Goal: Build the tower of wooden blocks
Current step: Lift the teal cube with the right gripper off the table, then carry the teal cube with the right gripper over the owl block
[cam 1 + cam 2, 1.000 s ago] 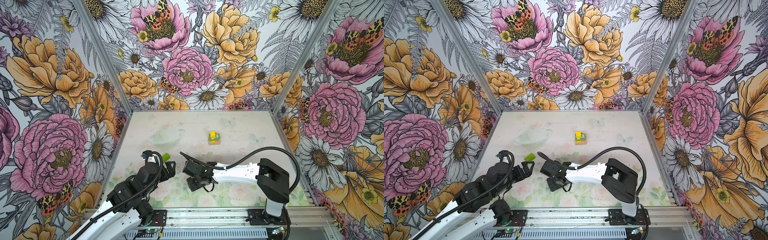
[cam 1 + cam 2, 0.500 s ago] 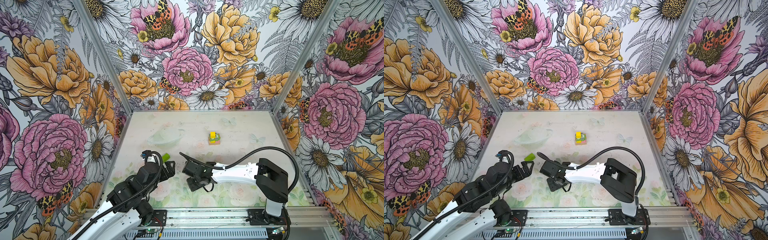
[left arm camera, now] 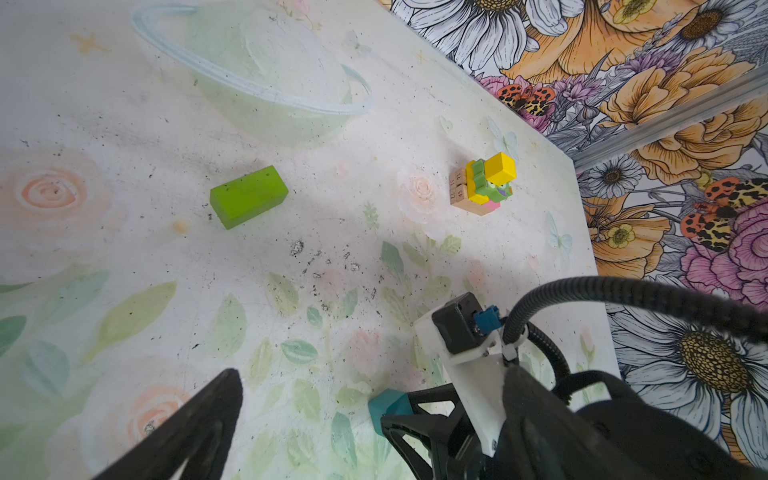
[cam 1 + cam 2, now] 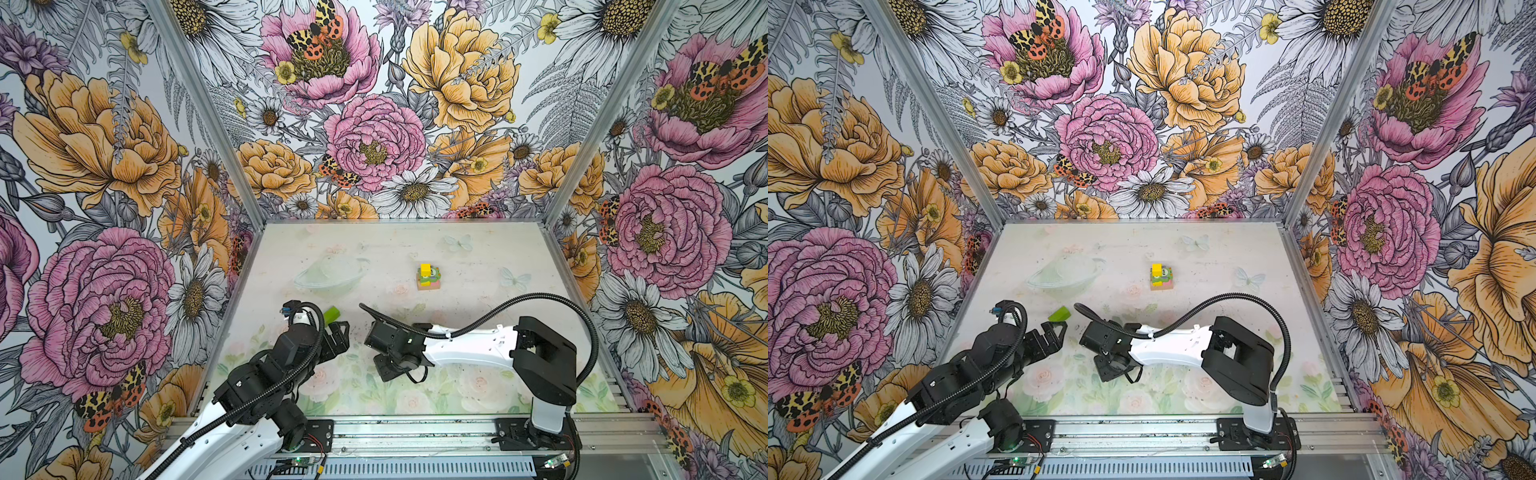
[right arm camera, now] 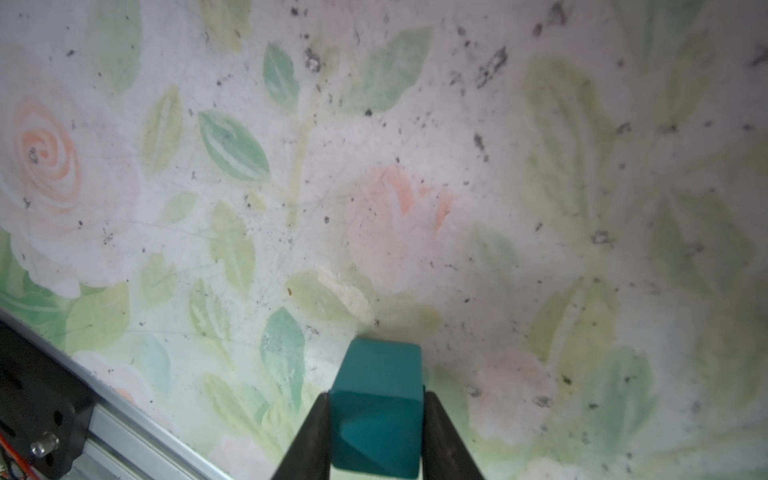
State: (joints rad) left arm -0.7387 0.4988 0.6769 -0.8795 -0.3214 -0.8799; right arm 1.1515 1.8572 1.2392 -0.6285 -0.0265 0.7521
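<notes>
Comparing with a second earlier, little had shifted: the right gripper [image 5: 376,397] hung at the same spot over the floral tabletop [image 4: 478,257], its fingers now pressed against both sides of the small teal wooden cube [image 5: 376,415]. The left gripper [image 4: 338,332] stayed wide open and empty near the lime green wooden block [image 3: 248,196]. The multicoloured wood block tower [image 4: 428,276] stood unchanged farther back, well apart from both

Both top views look steeply down from high on the near side onto the whole counter [image 4: 478,257]. The left wrist view slants across it. The right wrist view sits close above it. Both wrist views show the teal cube [image 5: 376,411].
</notes>
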